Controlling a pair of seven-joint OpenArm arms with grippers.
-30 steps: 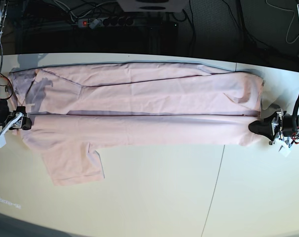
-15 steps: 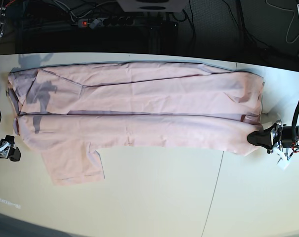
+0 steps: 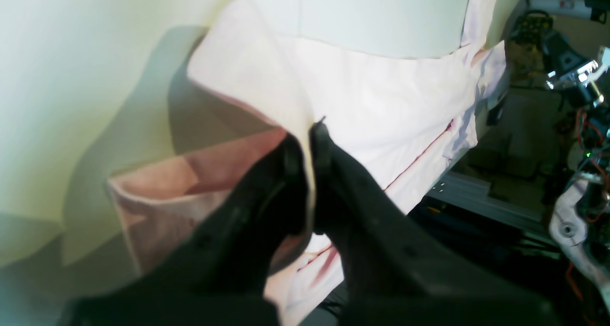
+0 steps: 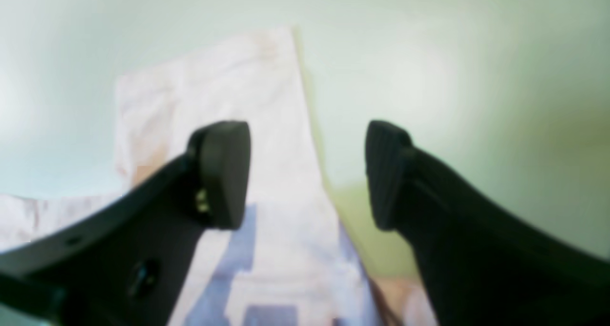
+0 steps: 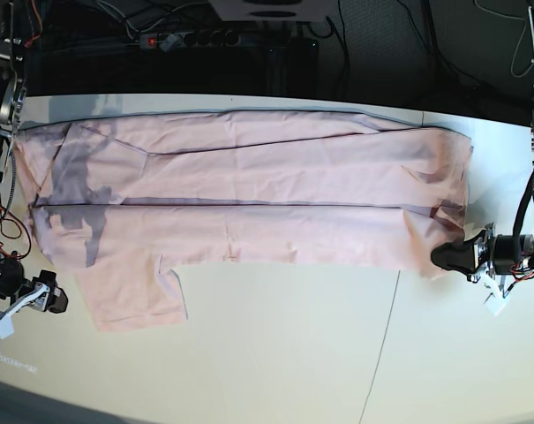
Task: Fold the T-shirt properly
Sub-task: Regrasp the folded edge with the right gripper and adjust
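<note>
Up close from the left wrist, the left pincer (image 3: 307,140) pinches a T-shirt (image 3: 381,106) edge, fingers pressed together. From the right wrist, blurred, the right pincer (image 4: 307,173) is spread above cloth. Base view: shirt spans the tabletop (image 5: 284,353).

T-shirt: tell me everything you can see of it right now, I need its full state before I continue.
The T-shirt is pale pink, soft wrinkled cloth, plain on the side showing, no print visible. It lies flat along the far half of the white table, folded lengthwise into long bands with dark crease lines. One short sleeve sticks out toward the near edge. The left gripper is shut on the hem corner, lifting it slightly. The right gripper is open, above the sleeve, not touching.
</note>
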